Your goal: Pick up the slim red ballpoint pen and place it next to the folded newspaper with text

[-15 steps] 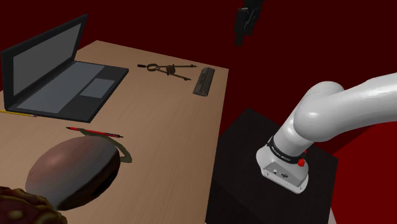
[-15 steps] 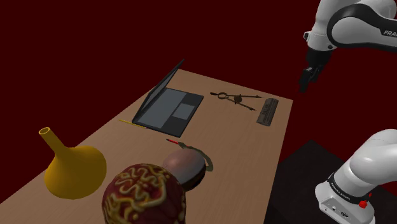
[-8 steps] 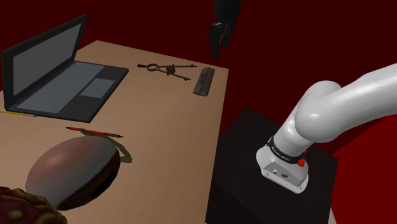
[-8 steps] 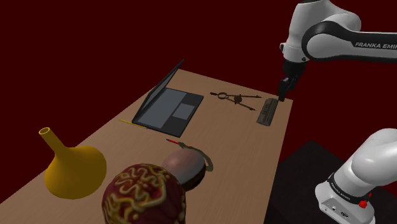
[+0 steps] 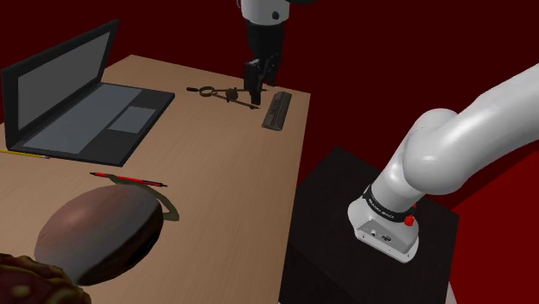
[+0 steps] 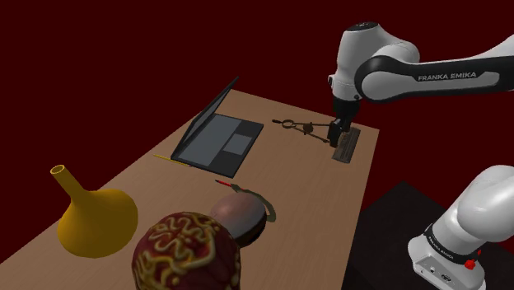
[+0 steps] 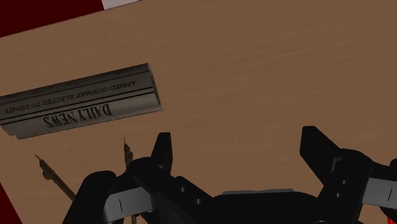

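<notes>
black fingers (image 7: 162,153) wide apart, empty, over brown counter (image 7: 267,70) near grey folded newspaper (image 7: 79,102); slim red pen (image 5: 129,180) well apart.

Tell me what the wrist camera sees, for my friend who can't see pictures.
The black gripper hangs open over a brown table. Just beyond its fingers lies a folded grey newspaper headed "Daily News", and the thin legs of a compass poke out beside one finger.

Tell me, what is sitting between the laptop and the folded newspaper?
A dark drafting compass lies flat between the laptop and the folded newspaper, seen in the shoulder and second exterior views.
</notes>
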Action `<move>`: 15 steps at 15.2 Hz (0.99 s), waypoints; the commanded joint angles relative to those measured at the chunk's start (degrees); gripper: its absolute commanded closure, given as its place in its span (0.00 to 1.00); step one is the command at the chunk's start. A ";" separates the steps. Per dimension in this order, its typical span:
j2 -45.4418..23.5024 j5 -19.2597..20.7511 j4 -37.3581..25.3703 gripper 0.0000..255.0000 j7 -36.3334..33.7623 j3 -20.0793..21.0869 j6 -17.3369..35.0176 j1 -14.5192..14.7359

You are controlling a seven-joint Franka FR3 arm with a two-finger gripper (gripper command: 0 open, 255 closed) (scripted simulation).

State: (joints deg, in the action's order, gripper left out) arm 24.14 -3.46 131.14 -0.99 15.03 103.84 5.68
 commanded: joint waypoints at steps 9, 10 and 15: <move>-16.68 1.23 -7.81 0.00 -5.55 7.50 9.33 3.46; -18.49 1.71 -8.86 0.00 -6.22 8.16 10.06 3.86; -27.88 5.09 -14.93 0.00 -9.76 10.95 13.02 6.23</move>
State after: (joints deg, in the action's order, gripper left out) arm -1.73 0.84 117.42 -10.18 25.55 116.15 11.50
